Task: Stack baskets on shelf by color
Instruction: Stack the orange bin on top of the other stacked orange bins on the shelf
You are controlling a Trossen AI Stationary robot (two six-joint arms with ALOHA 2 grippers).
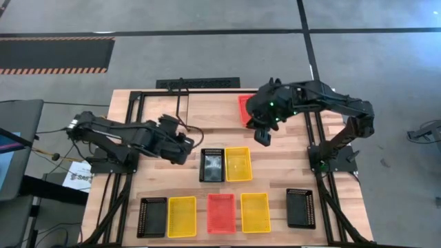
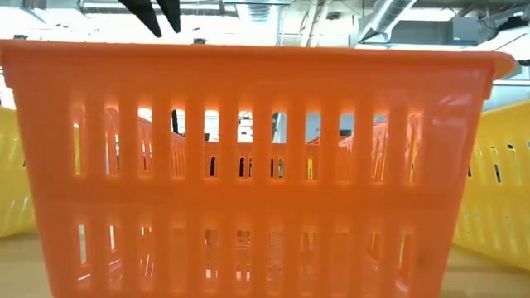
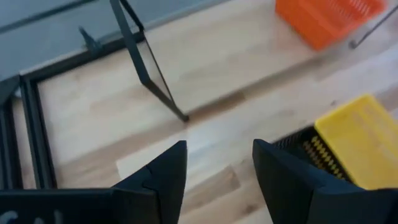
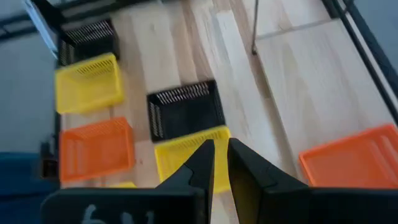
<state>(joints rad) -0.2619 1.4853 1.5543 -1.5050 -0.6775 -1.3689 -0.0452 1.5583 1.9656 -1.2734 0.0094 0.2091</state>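
Red, yellow and black baskets lie flat on the wooden table. A black basket [image 1: 212, 164] and a yellow one [image 1: 238, 163] sit side by side mid-table. Along the near edge stand black [image 1: 151, 217], yellow [image 1: 182, 216], red [image 1: 221, 212], yellow [image 1: 254, 211] and black [image 1: 300, 208]. Another red basket [image 1: 243, 108] lies at the far side, by the shelf's thin black rods [image 3: 146, 68]. My left gripper [image 3: 221, 149] hangs open above bare wood, left of the middle pair. My right gripper [image 4: 221, 144] hovers beyond the middle yellow basket, its fingers a narrow gap apart and holding nothing.
Black frame rails [image 1: 131, 138] run along the table's left and right sides near the arm bases. The low view is filled by the near red basket's slotted wall [image 2: 265, 165], with yellow baskets on either side. Bare wood lies between the shelf and the middle pair.
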